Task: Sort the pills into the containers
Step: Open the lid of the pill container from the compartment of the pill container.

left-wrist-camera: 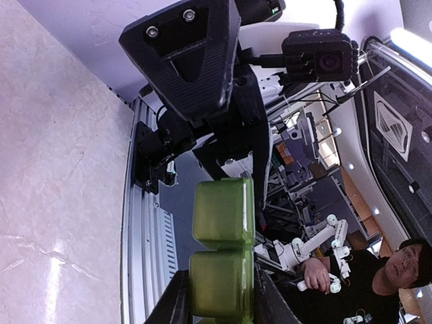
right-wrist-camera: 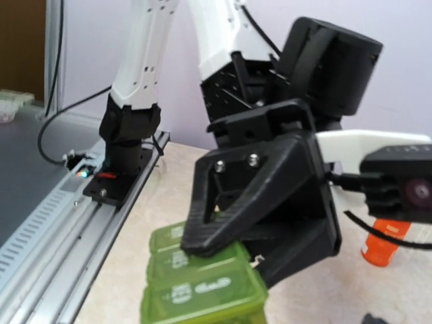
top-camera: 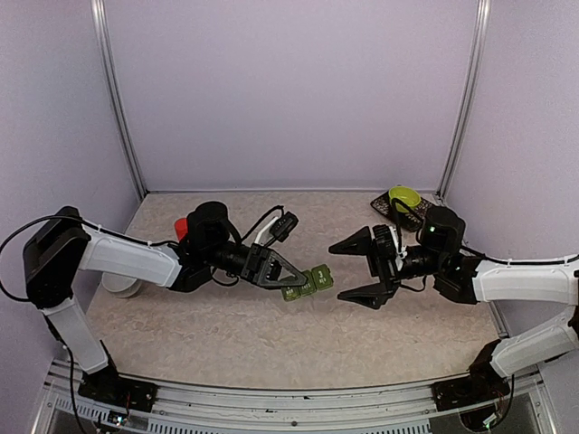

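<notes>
The containers [top-camera: 308, 282], a green strip of three joined lidded compartments with pale marks, are held high above the table's middle. My left gripper [top-camera: 294, 278] is shut on one end of them. In the left wrist view the strip [left-wrist-camera: 223, 229] sticks out from between the two fingers [left-wrist-camera: 174, 304]. My right gripper [top-camera: 359, 270] is open and empty, just right of the strip and facing it. The right wrist view shows the lids shut [right-wrist-camera: 202, 290] and the left gripper [right-wrist-camera: 229, 260] clamped on them. No pills show.
A yellow-green bowl [top-camera: 404, 196] sits on a dark mat at the back right. A red-orange bottle [top-camera: 181, 226] stands behind the left arm and also shows in the right wrist view [right-wrist-camera: 383, 244]. A white round object [top-camera: 122, 285] lies at the left edge.
</notes>
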Robot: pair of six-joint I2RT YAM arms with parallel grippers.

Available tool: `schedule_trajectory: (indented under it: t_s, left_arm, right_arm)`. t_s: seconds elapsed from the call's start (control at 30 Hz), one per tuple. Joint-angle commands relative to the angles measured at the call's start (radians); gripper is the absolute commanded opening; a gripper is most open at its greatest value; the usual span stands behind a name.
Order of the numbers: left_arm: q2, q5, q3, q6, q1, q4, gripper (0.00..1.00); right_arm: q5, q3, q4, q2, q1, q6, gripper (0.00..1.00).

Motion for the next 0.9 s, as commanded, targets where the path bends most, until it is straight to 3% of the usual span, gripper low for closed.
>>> schedule_trajectory:
  t_s: [0.0,0.37,0.87]
  left_arm:
    - [0.019,0.034,-0.016,-0.101,0.005,0.165,0.03]
    - [0.046,0.046,-0.03,-0.189,0.003,0.257,0.02]
    - [0.061,0.053,-0.057,-0.245,0.001,0.341,0.02]
  right_arm:
    - [-0.033,0.023,-0.043,-0.002,0.019,-0.127,0.9]
    - [0.044,0.091,-0.164,0.047,0.087,-0.28,0.86]
    - [0.065,0.117,-0.204,0.039,0.107,-0.346,0.68]
